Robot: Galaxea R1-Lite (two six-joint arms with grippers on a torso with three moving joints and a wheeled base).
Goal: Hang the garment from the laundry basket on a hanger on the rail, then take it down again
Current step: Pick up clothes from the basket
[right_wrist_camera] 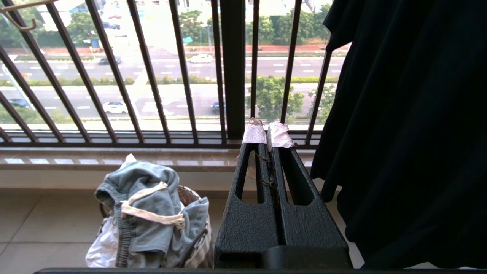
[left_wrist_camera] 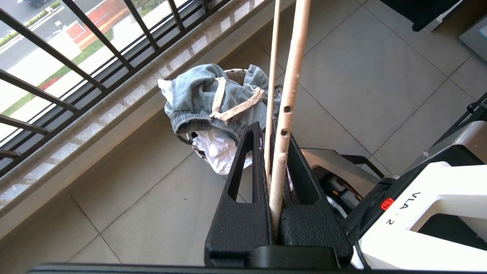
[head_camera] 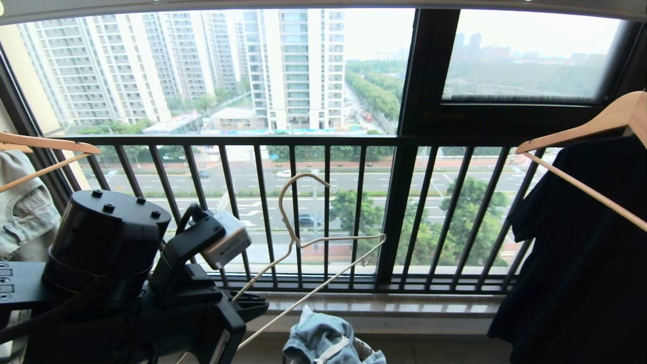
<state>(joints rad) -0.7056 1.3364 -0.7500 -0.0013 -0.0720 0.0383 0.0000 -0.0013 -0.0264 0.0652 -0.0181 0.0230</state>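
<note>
Flanking the hanger [head_camera: 303, 237]: wooden hangers [head_camera: 581, 132], black shirt [head_camera: 571, 242].

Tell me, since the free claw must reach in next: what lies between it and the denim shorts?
Nothing. In the right wrist view, bare tiled floor separates the shut right claw from the blue-grey denim shorts.

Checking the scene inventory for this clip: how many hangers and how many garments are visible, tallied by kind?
Wire hanger, clamped in the left gripper: 1
Wooden hangers, two at the left and one at the right: 3
Denim shorts in the laundry basket: 1
Black shirt on the right wooden hanger: 1
Pale denim piece under the left wooden hangers: 1
Total: 4 hangers, 3 garments, 7 things.
</note>
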